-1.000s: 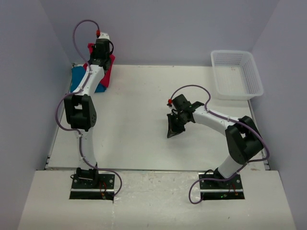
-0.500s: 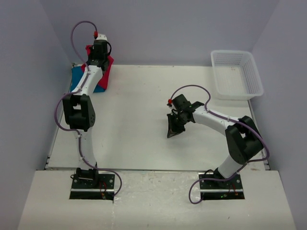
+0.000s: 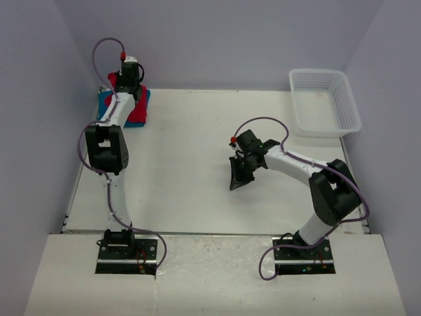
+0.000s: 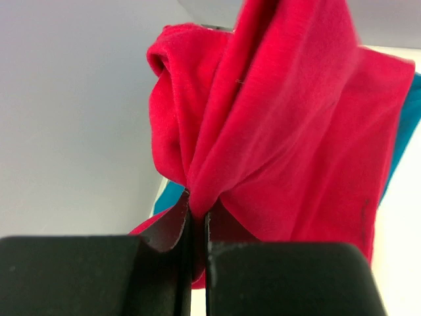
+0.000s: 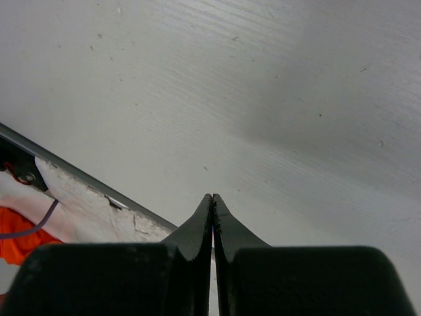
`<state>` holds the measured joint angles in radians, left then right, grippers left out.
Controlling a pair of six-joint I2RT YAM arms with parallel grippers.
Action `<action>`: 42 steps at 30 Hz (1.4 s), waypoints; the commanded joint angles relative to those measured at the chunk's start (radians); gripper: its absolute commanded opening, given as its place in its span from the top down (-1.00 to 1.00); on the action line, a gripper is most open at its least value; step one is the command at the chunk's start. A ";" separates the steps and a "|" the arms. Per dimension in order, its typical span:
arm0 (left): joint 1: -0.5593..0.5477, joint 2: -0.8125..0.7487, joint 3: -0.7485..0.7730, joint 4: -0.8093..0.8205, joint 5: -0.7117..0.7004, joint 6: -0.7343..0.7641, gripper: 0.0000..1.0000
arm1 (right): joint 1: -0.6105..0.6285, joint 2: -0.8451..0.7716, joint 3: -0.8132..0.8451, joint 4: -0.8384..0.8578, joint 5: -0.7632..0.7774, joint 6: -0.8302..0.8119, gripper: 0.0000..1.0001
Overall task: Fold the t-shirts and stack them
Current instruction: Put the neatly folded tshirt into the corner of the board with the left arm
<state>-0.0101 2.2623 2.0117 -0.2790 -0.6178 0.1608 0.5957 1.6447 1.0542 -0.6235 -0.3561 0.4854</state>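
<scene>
In the overhead view the left arm reaches to the upper left corner of the bench [image 3: 197, 164], where the red t-shirt [image 3: 137, 113] lies over the teal t-shirt [image 3: 103, 105]. The work in hand looks like the stacking step, red on top of teal. The right arm rests mid-bench, well apart from both shirts. In the left wrist view the left jaws are pinched almost shut on a gathered fold of the red t-shirt [image 4: 283, 131]. The cloth rises from the jaws in a bunched twist, and the teal t-shirt [image 4: 408, 118] shows only as slivers at the right edge and at lower left behind the red. The next move likely calls for setting the fold down and letting go so that the red lies flat and square on the teal, since it is far from smooth. In the right wrist view the right jaws are closed tip to tip on nothing, over bare bench.
</scene>
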 commanded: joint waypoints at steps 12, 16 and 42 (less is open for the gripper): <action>0.104 0.217 0.171 0.130 -0.140 0.036 0.89 | 0.006 -0.043 -0.016 -0.027 -0.021 -0.018 1.00; 0.105 0.180 0.078 0.241 -0.229 0.029 0.27 | 0.006 -0.022 -0.013 -0.015 -0.052 -0.019 1.00; -0.152 -0.169 -0.011 -0.080 -0.007 -0.326 -0.25 | 0.007 -0.075 0.018 -0.007 0.086 -0.050 1.00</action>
<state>-0.1833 2.2692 2.0697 -0.1905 -0.8036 0.0418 0.5976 1.6180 1.0389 -0.6361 -0.3435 0.4564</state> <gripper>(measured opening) 0.622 0.003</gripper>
